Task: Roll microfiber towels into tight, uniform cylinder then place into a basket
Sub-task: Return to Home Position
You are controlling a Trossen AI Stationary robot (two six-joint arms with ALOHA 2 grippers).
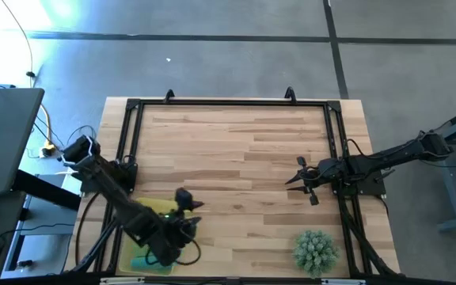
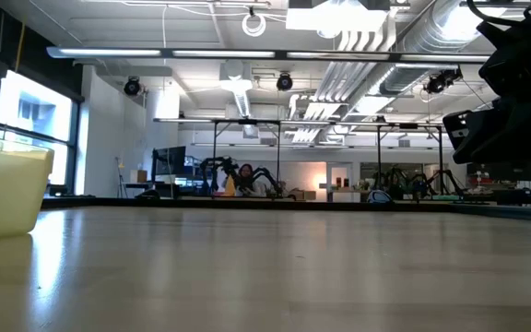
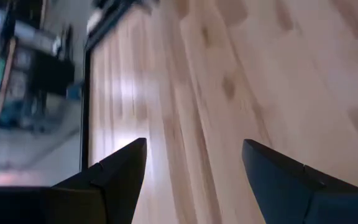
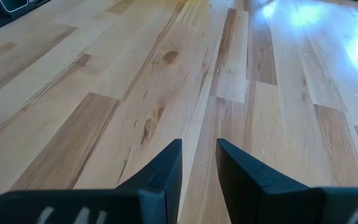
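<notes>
The yellow basket (image 1: pixel 133 244) stands at the table's near left corner; in the low view the basket (image 2: pixel 3 189) shows at the left. A teal towel (image 1: pixel 144 263) lies at its near end and a lime green towel (image 1: pixel 163 209) in its middle, both partly hidden by my left arm. My left gripper (image 1: pixel 193 201) hovers just right of the basket's far end, wide open (image 3: pixel 194 168) over bare wood. My right gripper (image 1: pixel 295 179) waits at the right side, its fingers a narrow gap apart (image 4: pixel 199 165) with nothing between them.
A spiky green ball-shaped plant (image 1: pixel 316 250) stands near the table's near right corner. A black frame (image 1: pixel 228 103) runs along the table's far and side edges. Bare wood (image 1: pixel 236 158) fills the middle between the two grippers.
</notes>
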